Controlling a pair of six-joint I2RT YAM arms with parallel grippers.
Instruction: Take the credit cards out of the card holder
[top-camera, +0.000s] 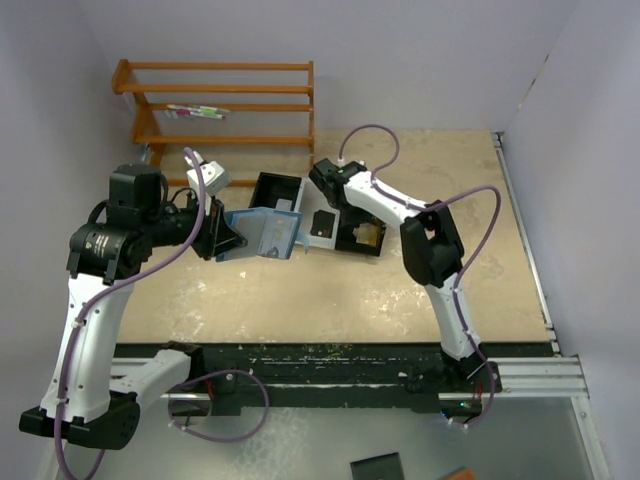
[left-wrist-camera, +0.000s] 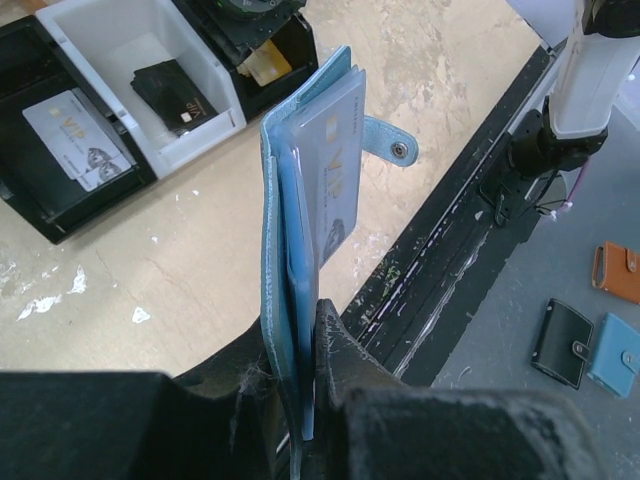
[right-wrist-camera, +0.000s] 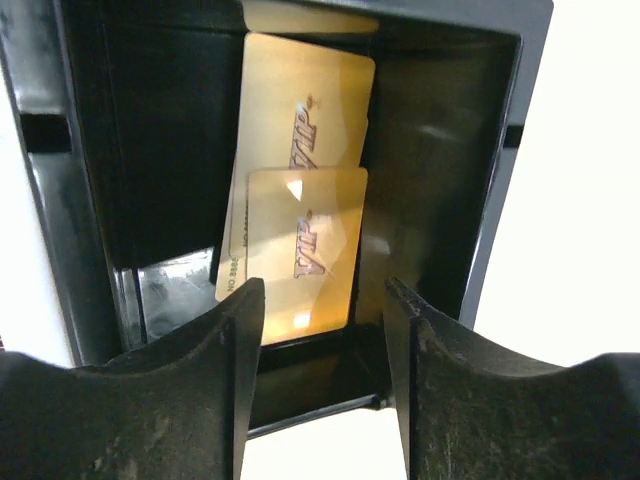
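L gripper (left-wrist-camera: 305, 350): jaws pressed together on lower edge of card holder (left-wrist-camera: 275, 210), pinching it. Holder is blue, stood on edge, leaves fanned slightly apart. Pale VIP card (left-wrist-camera: 335, 170) sits in a clear pocket. Snap tab (left-wrist-camera: 392, 147) sticks out sideways.

R gripper (right-wrist-camera: 322, 305): jaws spread, nothing pinched betw. them. Directly below, in black end compartment of tray (left-wrist-camera: 195, 140): three gold cards (right-wrist-camera: 305, 120), two visibly marked VIP, overlapping each other. Cannot tell if the nearest one lies flat or leans.

Rest of tray: white mid compartment w/ black card (left-wrist-camera: 175, 95); far black compartment w/ silver card (left-wrist-camera: 75, 135). Tray sits on table (left-wrist-camera: 180, 270). Top view: holder just left of tray, tab end toward it.
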